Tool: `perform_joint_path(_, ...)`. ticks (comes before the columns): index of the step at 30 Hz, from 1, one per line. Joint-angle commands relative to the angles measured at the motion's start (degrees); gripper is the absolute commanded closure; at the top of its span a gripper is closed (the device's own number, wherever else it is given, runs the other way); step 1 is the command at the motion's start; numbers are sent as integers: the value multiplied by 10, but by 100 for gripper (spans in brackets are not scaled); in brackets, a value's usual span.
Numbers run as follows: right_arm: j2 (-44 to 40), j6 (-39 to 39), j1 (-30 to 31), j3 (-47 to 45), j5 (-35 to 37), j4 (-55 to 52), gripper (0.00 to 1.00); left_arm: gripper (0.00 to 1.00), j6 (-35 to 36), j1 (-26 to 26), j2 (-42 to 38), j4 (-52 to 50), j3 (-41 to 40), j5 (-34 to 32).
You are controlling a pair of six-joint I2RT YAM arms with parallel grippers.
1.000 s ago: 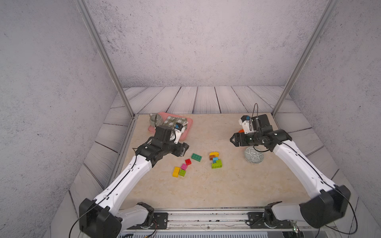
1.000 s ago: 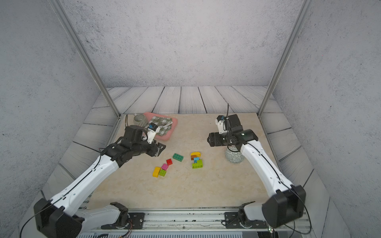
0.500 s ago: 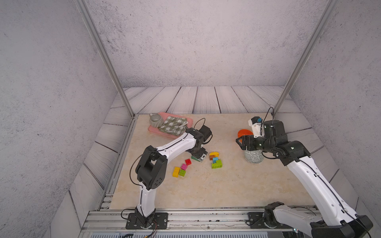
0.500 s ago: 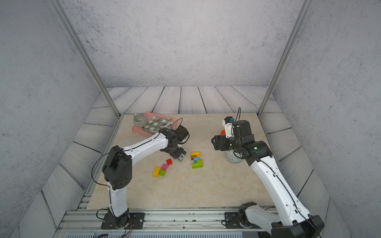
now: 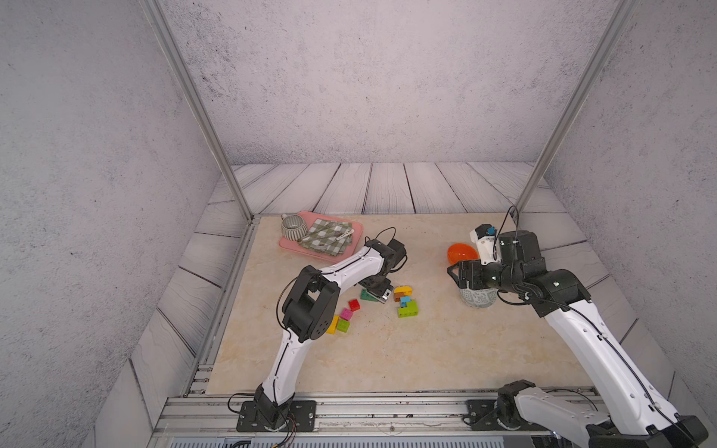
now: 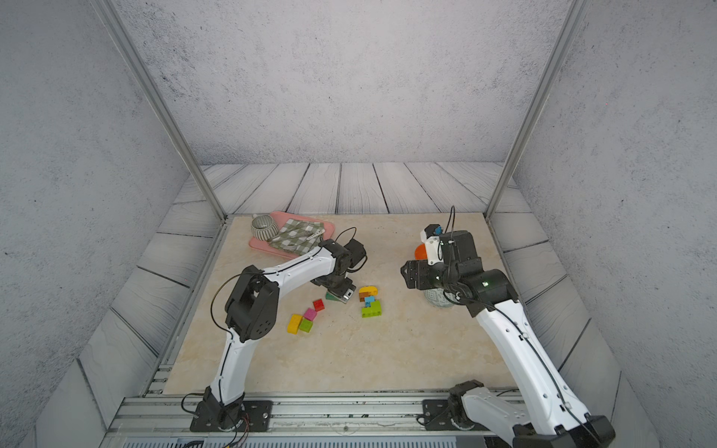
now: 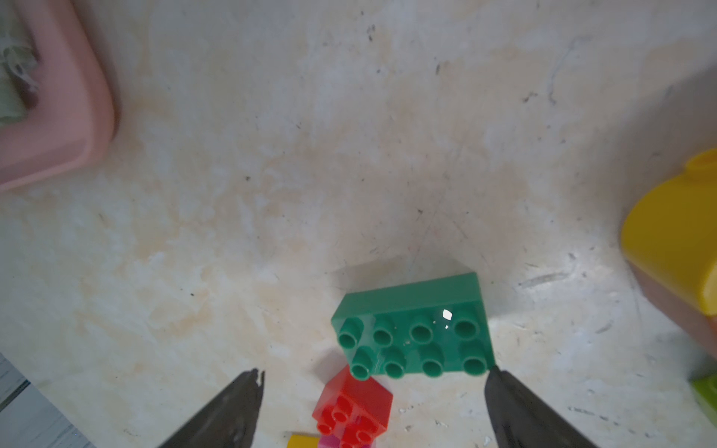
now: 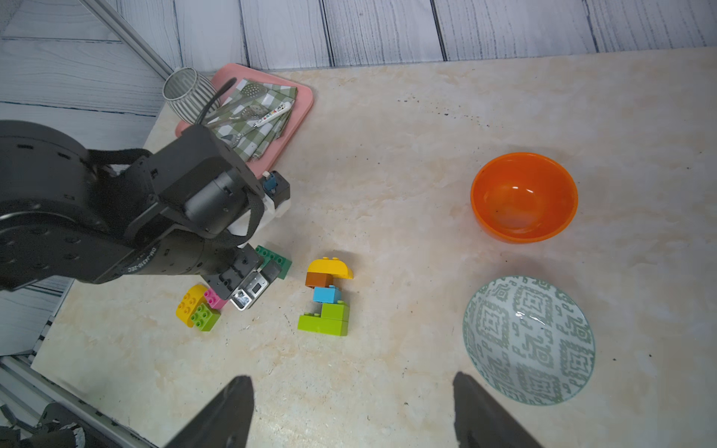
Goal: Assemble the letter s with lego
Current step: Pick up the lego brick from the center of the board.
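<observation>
A dark green oblong lego brick (image 7: pixel 413 333) lies flat on the table, studs up, with a red brick (image 7: pixel 353 407) touching its corner. My left gripper (image 7: pixel 375 375) hangs low over them, open, holding nothing; one fingertip (image 7: pixel 500 388) is at the green brick's corner. To the right stands a joined column (image 8: pixel 328 298) of yellow, brown, blue and lime bricks. Pink (image 5: pixel 346 313), yellow (image 5: pixel 333 324) and lime (image 5: pixel 343 325) bricks sit in a loose cluster nearer the front. My right gripper (image 8: pixel 352 380) is open and empty, raised above the table's right side.
An orange bowl (image 8: pixel 523 198) and a green-patterned bowl (image 8: pixel 529 339) stand on the right, below my right arm. A pink tray (image 5: pixel 295 248) with a checked cloth, spoons and a striped cup (image 5: pixel 291 227) sits at the back left.
My left arm swung from beside the tray down to the green brick, and its jaws opened wide. My right arm drew back to the right, over the patterned bowl.
</observation>
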Motion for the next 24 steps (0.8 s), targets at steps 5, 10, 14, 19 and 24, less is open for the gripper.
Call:
perform_joint_path(5, 0, -9, -2, 0, 7, -18, 16, 6, -31, 12, 19, 12, 2, 48)
perform_joint_path(10, 0, -9, -2, 0, 6, -18, 16, 7, -56, 22, 24, 27, -2, 82)
perform_joint_path(14, 2, -8, -3, -1, 2, -18, 16, 10, -72, 26, 36, 23, -1, 87)
perform_joint_path(19, 2, -6, -2, -4, -5, -16, 16, 21, -99, 36, 42, 25, -6, 106)
perform_joint_path(24, 0, -6, -2, -5, -6, -16, 16, 50, -115, 39, 32, 31, -10, 127)
